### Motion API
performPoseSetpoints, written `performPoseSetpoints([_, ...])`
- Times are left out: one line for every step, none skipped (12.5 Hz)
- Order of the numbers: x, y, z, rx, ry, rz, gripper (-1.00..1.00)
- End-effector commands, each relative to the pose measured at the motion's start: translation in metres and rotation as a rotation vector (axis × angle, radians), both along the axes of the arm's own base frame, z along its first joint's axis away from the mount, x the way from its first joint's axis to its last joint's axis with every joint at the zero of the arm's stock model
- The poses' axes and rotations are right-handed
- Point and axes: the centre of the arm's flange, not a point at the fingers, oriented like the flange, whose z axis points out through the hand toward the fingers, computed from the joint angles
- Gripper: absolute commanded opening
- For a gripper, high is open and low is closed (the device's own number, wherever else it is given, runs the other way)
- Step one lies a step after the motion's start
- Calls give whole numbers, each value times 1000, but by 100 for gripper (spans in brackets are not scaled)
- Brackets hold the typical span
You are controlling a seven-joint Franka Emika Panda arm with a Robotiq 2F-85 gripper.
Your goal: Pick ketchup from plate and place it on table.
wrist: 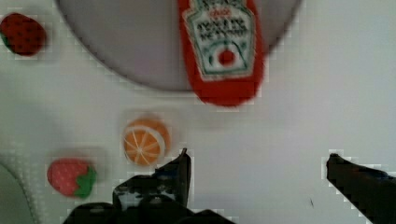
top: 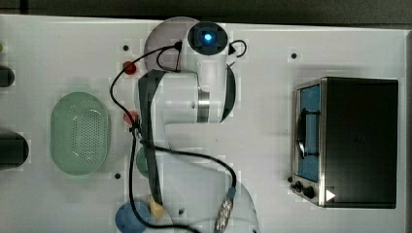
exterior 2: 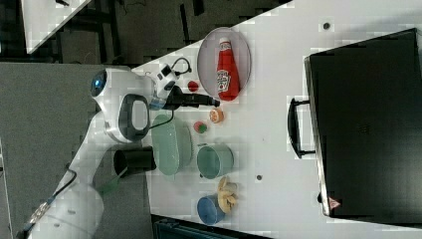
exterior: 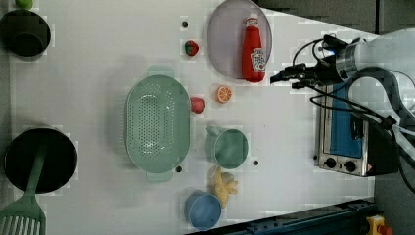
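White and rectangular, the table (exterior: 293, 147) with its few small dark holes carried everything in the scene. Against one long edge lay the large flat round plate (exterior: 226, 44) of pale greyish-lilac. On it rested the ketchup (exterior: 253, 49), a small elongated red bottle with a white and dark label, lying on its side with its base overhanging the plate's inner rim. The black two-fingered gripper (exterior: 281, 78) of the white robot arm (exterior 2: 124, 112) hovered just off the bottle's base, its jaws spread wide and holding nothing; the wrist view showed its fingers (wrist: 180, 170) apart over bare tabletop, short of the bottle.

Beside the plate, toward the table's middle, sat a small orange slice (exterior: 224, 94) and a red strawberry-like piece (exterior: 197, 105); a darker strawberry (exterior: 191, 48) lay near the plate's other side. An oval pale-green perforated basket (exterior: 157, 129) occupied the centre, with a green mug (exterior: 226, 147) next to it. Near the opposite long edge stood a blue cup (exterior: 203, 211) touching a yellow, knobbly toy (exterior: 224, 186). A silver and black toaster oven (exterior: 342, 142) stood toward one short end, and two dark round pots (exterior: 39, 159) toward the other.
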Motion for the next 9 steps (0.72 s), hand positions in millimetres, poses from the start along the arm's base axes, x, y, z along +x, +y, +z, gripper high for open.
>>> performPoseSetpoints([18, 10, -17, 7, -62, 91, 100])
performPoseSetpoints([22, 11, -27, 10, -77, 91, 100])
performPoseSetpoints([27, 12, -36, 9, -94, 93, 100])
performPoseSetpoints([33, 12, -44, 2, -118, 100, 100])
performPoseSetpoints([38, 11, -52, -12, -136, 114, 100])
performPoseSetpoints([42, 10, -61, -24, -149, 128, 100])
performPoseSetpoints([44, 10, -70, -29, -157, 136, 100])
performPoseSetpoints([46, 10, -79, -26, -167, 134, 100])
performPoseSetpoints([47, 10, -88, -23, -172, 133, 100])
